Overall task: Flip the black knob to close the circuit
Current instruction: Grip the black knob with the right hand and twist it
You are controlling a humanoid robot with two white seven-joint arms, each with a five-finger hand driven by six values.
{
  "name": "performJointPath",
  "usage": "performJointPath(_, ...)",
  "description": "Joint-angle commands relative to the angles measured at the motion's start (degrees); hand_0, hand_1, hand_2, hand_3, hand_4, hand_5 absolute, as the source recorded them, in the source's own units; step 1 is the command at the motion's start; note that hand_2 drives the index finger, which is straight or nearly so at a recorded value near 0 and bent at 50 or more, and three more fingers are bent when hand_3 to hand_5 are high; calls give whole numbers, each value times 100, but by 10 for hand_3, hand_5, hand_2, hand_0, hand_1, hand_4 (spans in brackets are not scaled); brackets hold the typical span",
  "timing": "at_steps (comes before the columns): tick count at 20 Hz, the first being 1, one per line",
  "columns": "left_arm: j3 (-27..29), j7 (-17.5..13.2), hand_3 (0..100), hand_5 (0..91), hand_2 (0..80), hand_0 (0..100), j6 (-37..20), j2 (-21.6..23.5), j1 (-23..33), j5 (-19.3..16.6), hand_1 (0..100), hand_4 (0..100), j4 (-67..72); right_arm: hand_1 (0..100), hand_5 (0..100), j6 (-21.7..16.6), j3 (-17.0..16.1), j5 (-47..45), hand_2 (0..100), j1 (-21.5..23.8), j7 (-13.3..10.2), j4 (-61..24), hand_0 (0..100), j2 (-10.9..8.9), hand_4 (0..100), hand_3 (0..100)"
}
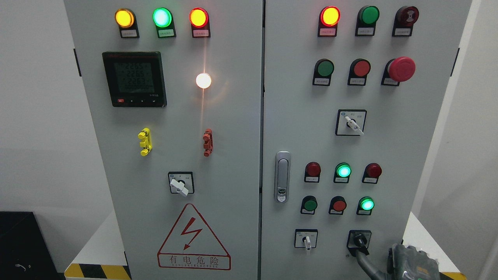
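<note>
**Head view: right hand low beside the black knob**

Head view looks square at a grey cabinet with two doors. The black knob sits near the bottom of the right door, at the lower right, its handle pointing down and a little right. Just below it a dark finger of the right hand reaches up from the bottom edge, its tip close under the knob's handle; whether it touches is hard to tell. The rest of that hand is a grey bulk cut off by the bottom edge, so I cannot tell how far open it is, or whether it has hold of anything.

Left of the knob, well apart, sits a small white switch. Above it, a row of three buttons, the rightmost a lit green light. Bare door panel lies between the knob and those neighbours. The door's right edge runs close by the hand, with white wall beyond. The silver door latch stands at the seam between the doors.
</note>
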Motion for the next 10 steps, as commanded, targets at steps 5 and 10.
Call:
performJointPath(5,0,-3,0,0,0,120,1,2,35,9,556,0,0,0,999,14,-78,-119,911,-23,20,-36,0,2,977,1000)
performJointPath(10,0,-3,0,0,0,120,1,2,35,0,556,0,0,0,998,14,-140,-154,910,-23,29,-71,0,2,977,1000)
